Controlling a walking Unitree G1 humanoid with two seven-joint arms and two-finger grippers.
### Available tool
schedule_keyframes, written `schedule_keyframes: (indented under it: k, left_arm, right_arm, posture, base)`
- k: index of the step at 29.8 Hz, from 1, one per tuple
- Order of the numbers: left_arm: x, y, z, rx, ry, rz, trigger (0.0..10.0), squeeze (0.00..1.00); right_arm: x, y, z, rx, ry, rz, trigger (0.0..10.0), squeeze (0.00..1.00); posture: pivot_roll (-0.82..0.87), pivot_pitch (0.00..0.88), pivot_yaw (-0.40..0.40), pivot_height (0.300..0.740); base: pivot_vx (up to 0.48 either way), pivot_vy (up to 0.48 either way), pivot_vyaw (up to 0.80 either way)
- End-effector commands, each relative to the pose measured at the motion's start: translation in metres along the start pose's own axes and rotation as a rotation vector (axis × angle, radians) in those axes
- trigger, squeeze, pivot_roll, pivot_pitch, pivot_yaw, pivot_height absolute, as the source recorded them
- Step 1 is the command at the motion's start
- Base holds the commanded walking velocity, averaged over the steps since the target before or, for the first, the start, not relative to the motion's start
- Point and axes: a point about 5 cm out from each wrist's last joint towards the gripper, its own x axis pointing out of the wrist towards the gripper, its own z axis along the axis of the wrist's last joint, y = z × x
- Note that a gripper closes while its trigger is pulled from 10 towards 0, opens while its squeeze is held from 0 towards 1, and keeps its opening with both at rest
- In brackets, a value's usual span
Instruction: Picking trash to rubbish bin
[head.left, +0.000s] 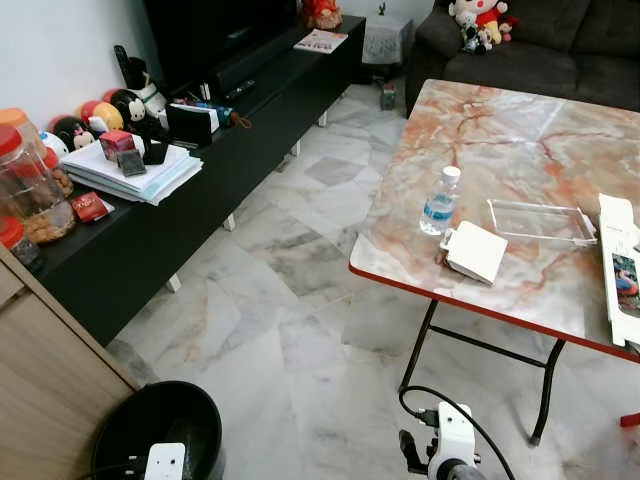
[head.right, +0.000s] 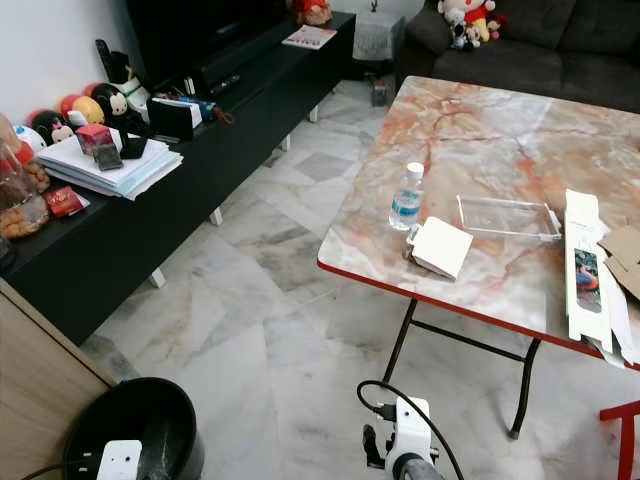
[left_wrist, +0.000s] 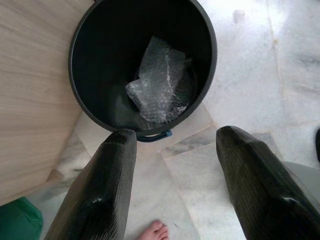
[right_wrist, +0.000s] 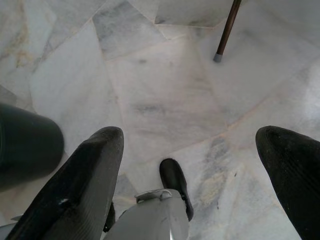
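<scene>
Both grippers are empty with fingers spread wide. The left gripper (left_wrist: 172, 185) hangs just short of the bin (left_wrist: 142, 65), whose rim sits past the fingertips, and a wad of bubble wrap (left_wrist: 162, 82) is already inside. The right gripper (right_wrist: 192, 185) points at bare floor (right_wrist: 165, 95), with a table leg (right_wrist: 227, 30) well beyond its tips. What looks like remaining trash, a bottle (head.left: 439, 201) and a white box (head.left: 475, 251), is up on the table (head.left: 500, 120). My worry: reaching for the bottle could tip it, since it's tall and near the edge. There's also a bare foot (left_wrist: 155, 231) right behind the left fingers, so backing up could bump someone.
</scene>
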Motion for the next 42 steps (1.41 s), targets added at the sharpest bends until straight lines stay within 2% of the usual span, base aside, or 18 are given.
schedule_keyframes:
  k: [1, 6, 8, 37, 42]
  left_arm:
    - [-0.0007, 0.0012, -0.0033, 0.005, 0.014, 0.012, 10.0, 0.00]
    - [-0.0004, 0.0010, -0.0022, 0.034, 0.009, 0.011, 10.0, 0.00]
    - [-0.0006, 0.0007, -0.0025, 0.008, 0.009, 0.012, 10.0, 0.00]
    - [0.0004, 0.0020, 0.0003, 0.019, 0.000, 0.012, 10.0, 0.00]
    - [0.0001, 0.0020, 0.0015, 0.005, -0.016, 0.011, 10.0, 0.00]
  right_arm:
    - [0.0003, -0.0005, 0.0015, 0.003, -0.001, -0.005, 10.0, 0.00]
    - [0.0005, -0.0005, 0.0023, 0.002, -0.003, -0.005, 10.0, 0.00]
    - [0.0007, -0.0002, 0.0031, 0.002, -0.005, -0.005, 10.0, 0.00]
    - [0.0008, 0.0019, 0.0026, 0.015, -0.006, 0.002, 10.0, 0.00]
    - [0.0019, 0.0049, 0.0087, 0.017, -0.033, 0.028, 10.0, 0.00]
  posture:
    - [0.06, 0.068, -0.007, 0.740]
    - [0.06, 0.069, -0.009, 0.740]
    - [0.06, 0.068, -0.010, 0.740]
    - [0.06, 0.064, -0.001, 0.740]
    - [0.06, 0.064, -0.001, 0.740]
  base:
    - [0.000, 0.000, -0.80]
    - [0.000, -0.192, -0.80]
    - [0.000, -0.240, -0.80]
    - [0.000, 0.000, -0.80]
    - [0.000, 0.000, -0.29]
